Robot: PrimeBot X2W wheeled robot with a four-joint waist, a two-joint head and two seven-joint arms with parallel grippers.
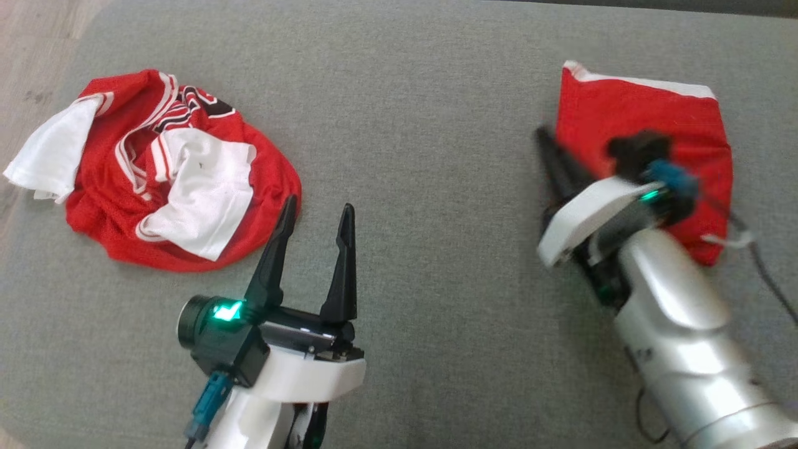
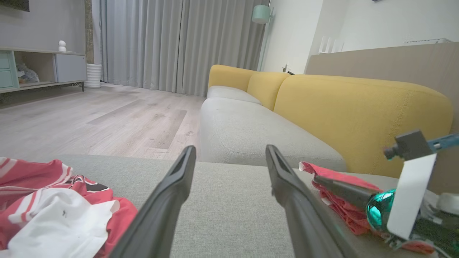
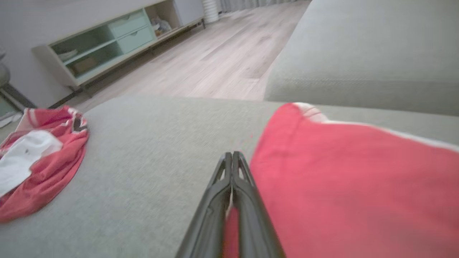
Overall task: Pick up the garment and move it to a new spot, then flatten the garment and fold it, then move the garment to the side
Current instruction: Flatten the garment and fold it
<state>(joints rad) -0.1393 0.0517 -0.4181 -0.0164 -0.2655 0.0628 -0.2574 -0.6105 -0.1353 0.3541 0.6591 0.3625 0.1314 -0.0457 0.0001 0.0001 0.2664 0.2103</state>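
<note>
In the head view the left gripper point(image 1: 318, 204) rises from the lower middle-left of the frame, its white wrist at the bottom edge, its two dark fingers spread wide and pointing up over bare grey cushion point(image 1: 424, 125); they hold nothing. Just off its upper left lies a crumpled red-and-white jersey point(image 1: 187, 181). The right arm comes in from the lower right corner, the silver forearm slanting up and to the left, the wrist turned so that the right gripper point(image 1: 545, 140) points toward the upper left along the left edge of the folded red garment point(image 1: 642, 106), which lies flat at the upper right. That arm is blurred. In the left wrist view the left gripper's fingers point(image 2: 168, 200) stand well apart over the cushion, the jersey at the lower left, the garment point(image 2: 340, 211) at the lower right with the right gripper's dark finger lying on it and a yellow sofa back point(image 2: 358, 107) beyond. In the right wrist view the right fingers point(image 3: 215, 200) are pressed together, tips on the cushion just beside the garment's left edge. A red strip shows in the slit between them lower down; whether cloth is pinched there I cannot tell.
</note>
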